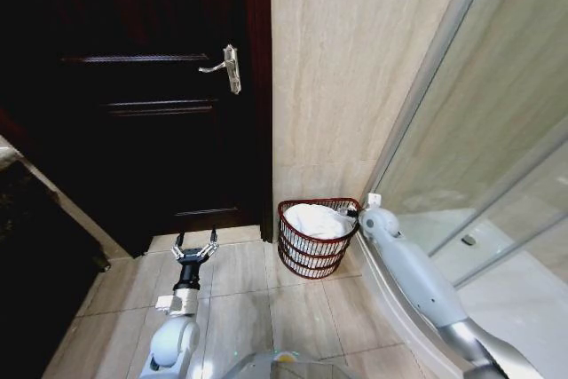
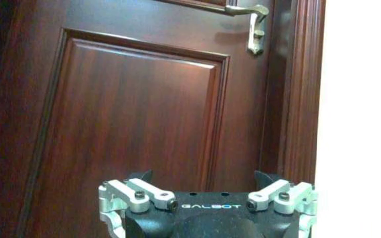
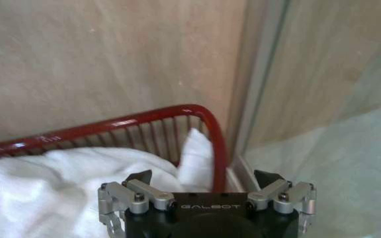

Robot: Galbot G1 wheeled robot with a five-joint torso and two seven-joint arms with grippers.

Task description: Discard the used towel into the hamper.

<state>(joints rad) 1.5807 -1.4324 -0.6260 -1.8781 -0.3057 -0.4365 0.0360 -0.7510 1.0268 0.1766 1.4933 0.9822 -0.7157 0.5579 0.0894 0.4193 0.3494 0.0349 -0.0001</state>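
White towel (image 1: 317,218) sits in hamper (image 1: 311,257). Right claw (image 1: 353,213) at rim, open, empty: retract straight up, avoid snagging cloth. Left claw (image 1: 195,249) open, idle.

You see small round red-brown wire hamper (image 1: 317,253) upright on tiled floor, against beige wall beside glass partition. White crumpled towel (image 1: 317,219) lies inside, filling it to rim.
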